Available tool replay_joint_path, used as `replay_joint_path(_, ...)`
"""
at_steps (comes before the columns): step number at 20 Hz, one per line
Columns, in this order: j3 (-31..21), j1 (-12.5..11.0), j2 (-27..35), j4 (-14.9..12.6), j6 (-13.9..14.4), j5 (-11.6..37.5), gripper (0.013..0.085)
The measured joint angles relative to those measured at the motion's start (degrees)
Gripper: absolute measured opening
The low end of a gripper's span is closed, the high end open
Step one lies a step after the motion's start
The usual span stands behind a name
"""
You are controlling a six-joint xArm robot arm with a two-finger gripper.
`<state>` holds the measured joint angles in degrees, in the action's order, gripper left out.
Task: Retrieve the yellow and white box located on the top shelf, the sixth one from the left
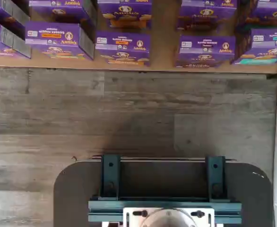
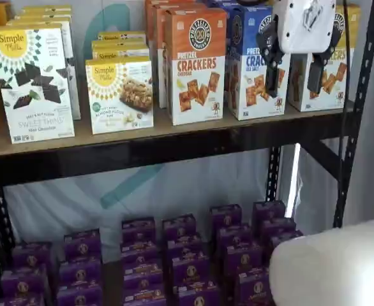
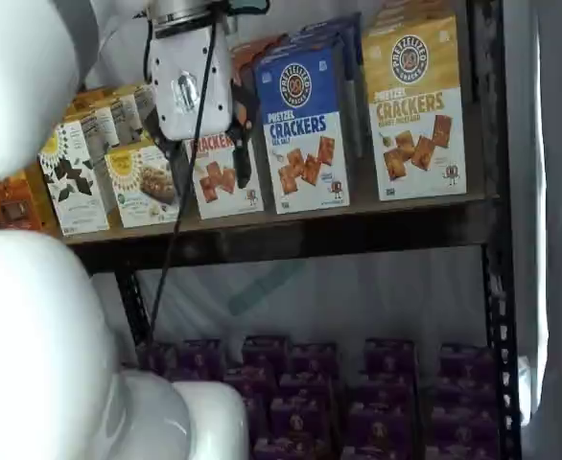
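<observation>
The yellow and white box (image 3: 417,105) stands at the right end of the top shelf (image 3: 291,235), next to the right upright. In a shelf view it (image 2: 332,80) is partly hidden behind my gripper. My gripper (image 2: 294,70) hangs in front of the top shelf (image 2: 174,150), between the camera and the boxes. Its two black fingers stand apart with a plain gap and hold nothing. In a shelf view the gripper (image 3: 211,158) lies over the orange-and-white box. The wrist view shows neither the box nor the fingers.
An orange Pretzel Crackers box (image 2: 195,67), a blue one (image 3: 303,125) and white Simple Mills boxes (image 2: 39,83) stand left of the yellow box. Purple boxes (image 2: 180,261) fill the lower level, and also show in the wrist view (image 1: 123,47). Black uprights (image 3: 487,144) flank the shelf. A dark mount (image 1: 163,189) shows over grey floor.
</observation>
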<state>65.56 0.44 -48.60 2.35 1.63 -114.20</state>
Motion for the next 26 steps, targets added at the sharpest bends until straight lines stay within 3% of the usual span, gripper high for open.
replay_joint_path(6,0.83,-0.66,0.99,0.81,-0.30,-1.64,0.0850)
replay_joint_path(10,-0.54,2.82,0.07,-4.33,1.01,1.16,0.0850)
replay_joint_path(12,-1.48,3.08,-0.31,-6.58,0.64,3.20,0.0850)
replay_joint_path(15,-2.37,0.17,0.02,-7.75,-2.22,6.32,0.0850)
replay_joint_path(21,-2.60,-7.70,2.23,-6.82,-9.27,11.88,0.0850)
replay_joint_path(26,-1.60,-15.41,4.95,-2.80,-15.83,16.01,0.0850)
